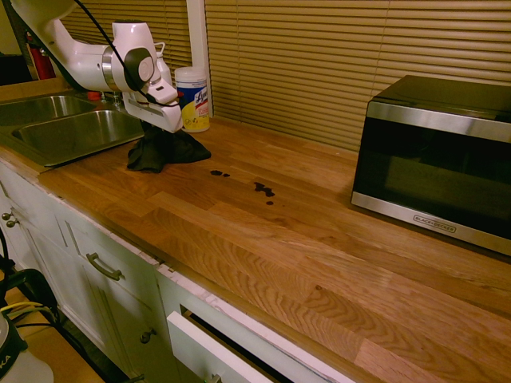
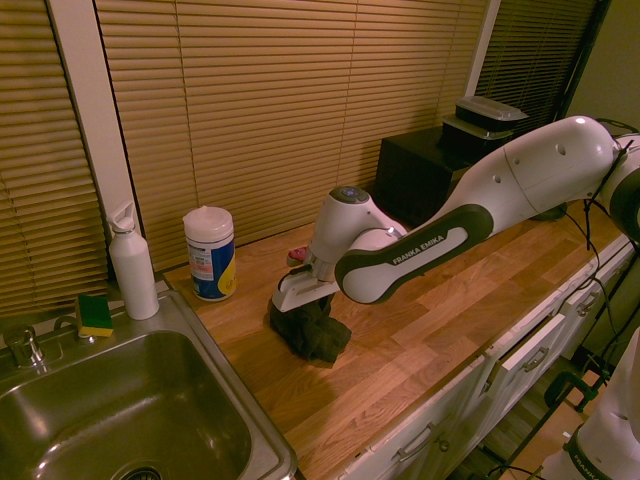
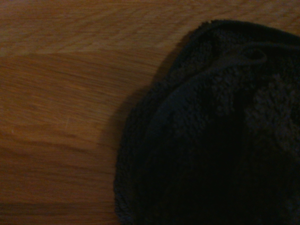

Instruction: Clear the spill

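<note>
The spill (image 1: 263, 189) is a few small dark blotches on the wooden counter, with a smaller drop (image 1: 216, 172) to their left. A crumpled black cloth (image 1: 164, 152) (image 2: 312, 330) lies on the counter left of the spill, near the sink. My gripper (image 1: 160, 134) (image 2: 303, 300) points straight down and is pressed into the top of the cloth, so its tips are buried in the fabric. The wrist view shows the dark terry cloth (image 3: 215, 140) from close by, lying on bare wood. The second exterior view hides the spill behind the arm.
A wipes canister (image 1: 192, 98) (image 2: 210, 252) stands just behind the cloth. The steel sink (image 1: 72, 132) (image 2: 120, 420) is beside it, with a white bottle (image 2: 132, 265) and a sponge (image 2: 95, 313) at its rim. A microwave (image 1: 439, 159) stands at the counter's far end.
</note>
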Tool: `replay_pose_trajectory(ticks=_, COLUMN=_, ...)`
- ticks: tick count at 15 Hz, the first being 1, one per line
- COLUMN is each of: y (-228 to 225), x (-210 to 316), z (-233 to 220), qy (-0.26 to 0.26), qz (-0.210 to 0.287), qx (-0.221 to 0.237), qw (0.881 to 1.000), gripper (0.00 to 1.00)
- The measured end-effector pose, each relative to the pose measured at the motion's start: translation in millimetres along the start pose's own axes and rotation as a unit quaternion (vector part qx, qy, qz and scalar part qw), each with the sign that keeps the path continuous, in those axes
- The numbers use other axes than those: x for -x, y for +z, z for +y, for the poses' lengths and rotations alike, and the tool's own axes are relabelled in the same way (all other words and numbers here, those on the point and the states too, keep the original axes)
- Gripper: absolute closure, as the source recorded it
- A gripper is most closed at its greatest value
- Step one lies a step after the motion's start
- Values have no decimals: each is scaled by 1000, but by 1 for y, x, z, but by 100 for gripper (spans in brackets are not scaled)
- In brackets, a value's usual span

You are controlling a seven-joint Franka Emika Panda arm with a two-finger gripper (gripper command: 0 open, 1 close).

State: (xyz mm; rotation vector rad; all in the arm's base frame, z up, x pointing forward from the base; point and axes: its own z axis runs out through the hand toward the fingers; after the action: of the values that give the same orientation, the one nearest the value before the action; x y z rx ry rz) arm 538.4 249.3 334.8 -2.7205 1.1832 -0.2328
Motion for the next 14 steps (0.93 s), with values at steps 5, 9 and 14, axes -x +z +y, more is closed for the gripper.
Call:
replay_pose_trajectory(ticks=5, y=-1, x=-3, z=0, qy=0, qz=0, qx=4, qw=1000, gripper=100)
replay_pose_trajectory(ticks=9, y=-2, x=-15, z=7, qy=-12, qz=-4, qx=14, qw=1000, gripper=100)
replay_pose_trajectory(ticks=14, y=-3, x=-51, z=24, qy=-5, qz=2, qx=30, qw=1000, gripper=100)
